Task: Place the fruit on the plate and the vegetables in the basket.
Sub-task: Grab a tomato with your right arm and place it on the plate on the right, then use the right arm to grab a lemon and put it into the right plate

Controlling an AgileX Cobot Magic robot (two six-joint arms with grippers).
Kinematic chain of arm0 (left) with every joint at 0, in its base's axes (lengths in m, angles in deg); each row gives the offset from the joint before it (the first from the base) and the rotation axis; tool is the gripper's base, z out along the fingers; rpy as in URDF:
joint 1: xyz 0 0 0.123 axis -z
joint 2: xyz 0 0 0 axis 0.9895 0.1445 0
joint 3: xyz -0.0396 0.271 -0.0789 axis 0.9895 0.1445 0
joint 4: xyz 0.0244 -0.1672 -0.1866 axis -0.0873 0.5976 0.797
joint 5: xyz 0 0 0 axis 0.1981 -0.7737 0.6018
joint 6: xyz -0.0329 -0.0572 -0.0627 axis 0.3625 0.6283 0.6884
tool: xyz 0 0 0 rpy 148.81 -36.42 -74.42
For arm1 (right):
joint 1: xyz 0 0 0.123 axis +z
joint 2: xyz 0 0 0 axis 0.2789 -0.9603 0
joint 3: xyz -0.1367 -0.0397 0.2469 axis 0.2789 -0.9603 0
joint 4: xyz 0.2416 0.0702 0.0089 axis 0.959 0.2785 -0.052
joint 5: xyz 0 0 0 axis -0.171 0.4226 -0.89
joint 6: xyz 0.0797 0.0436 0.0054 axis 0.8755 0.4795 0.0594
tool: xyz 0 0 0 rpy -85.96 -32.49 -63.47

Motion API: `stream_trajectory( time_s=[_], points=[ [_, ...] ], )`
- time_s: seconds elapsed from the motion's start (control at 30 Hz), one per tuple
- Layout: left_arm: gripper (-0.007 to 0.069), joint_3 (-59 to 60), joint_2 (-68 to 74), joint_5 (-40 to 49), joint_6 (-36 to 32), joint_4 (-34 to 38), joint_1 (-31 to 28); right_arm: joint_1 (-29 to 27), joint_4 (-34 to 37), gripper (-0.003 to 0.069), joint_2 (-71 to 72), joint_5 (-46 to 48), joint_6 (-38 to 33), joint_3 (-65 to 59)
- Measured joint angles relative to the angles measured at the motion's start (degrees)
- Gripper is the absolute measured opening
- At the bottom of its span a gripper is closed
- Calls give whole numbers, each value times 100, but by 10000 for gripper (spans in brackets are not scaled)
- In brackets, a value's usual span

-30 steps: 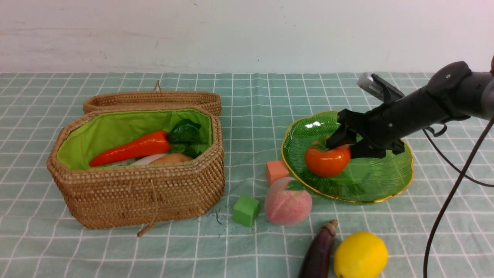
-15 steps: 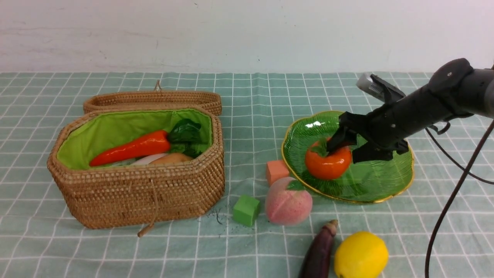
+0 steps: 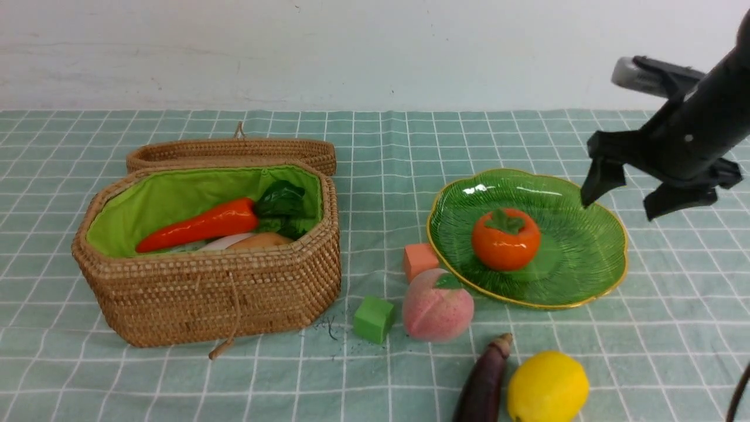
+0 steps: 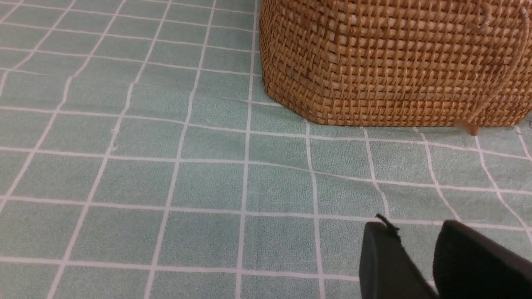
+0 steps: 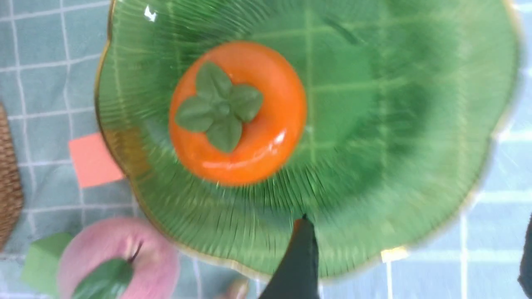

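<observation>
An orange persimmon (image 3: pixel 505 239) sits upright on the green plate (image 3: pixel 580 264). My right gripper (image 3: pixel 618 208) hangs open and empty above the plate's far right rim; its wrist view looks down on the persimmon (image 5: pixel 237 112) and plate (image 5: pixel 395 124). The pink peach (image 3: pixel 437 305), yellow lemon (image 3: pixel 548 387) and purple eggplant (image 3: pixel 483 381) lie on the cloth in front of the plate. In the wicker basket (image 3: pixel 217 293) lie the red chili pepper, the potato (image 3: pixel 261 240) and a partly hidden white radish (image 3: pixel 220 243). My left gripper (image 4: pixel 413 226) hovers low over bare cloth near the basket (image 4: pixel 395 62), narrowly open, holding nothing.
An orange cube (image 3: pixel 419 259) touches the plate's left rim and a green cube (image 3: pixel 373 318) sits left of the peach. The basket lid (image 3: pixel 234 151) lies folded back behind the basket. A white wall closes the far side.
My right gripper opened, let go of the persimmon and rose up and to the right. The persimmon settled upright on the plate.
</observation>
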Motion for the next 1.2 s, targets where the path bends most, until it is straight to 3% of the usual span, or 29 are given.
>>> stream_trajectory(
  time_s=[0.2, 0.4, 0.73, 0.9, 1.07, 1.1, 1.2],
  points=[
    [192, 0, 0, 0, 0, 0, 0, 282, -18, 606, 1149, -121, 487, -926],
    [198, 0, 0, 0, 0, 0, 0, 975, 158, 594, 1996, -381, 1129, -2526],
    [204, 0, 0, 0, 0, 0, 0, 1158, 875, 594, 1893, -1055, 1704, -3909],
    [208, 0, 0, 0, 0, 0, 0, 1706, 302, 594, 1868, -1830, 2739, -4179],
    [213, 0, 0, 0, 0, 0, 0, 1973, -342, 593, 1833, -2086, 3916, -4161],
    [215, 0, 0, 0, 0, 0, 0, 2070, -623, 593, 1778, -2118, 4519, -4161],
    [218, 0, 0, 0, 0, 0, 0, 2160, -922, 593, 1670, -2201, 5083, -4161]
  ],
)
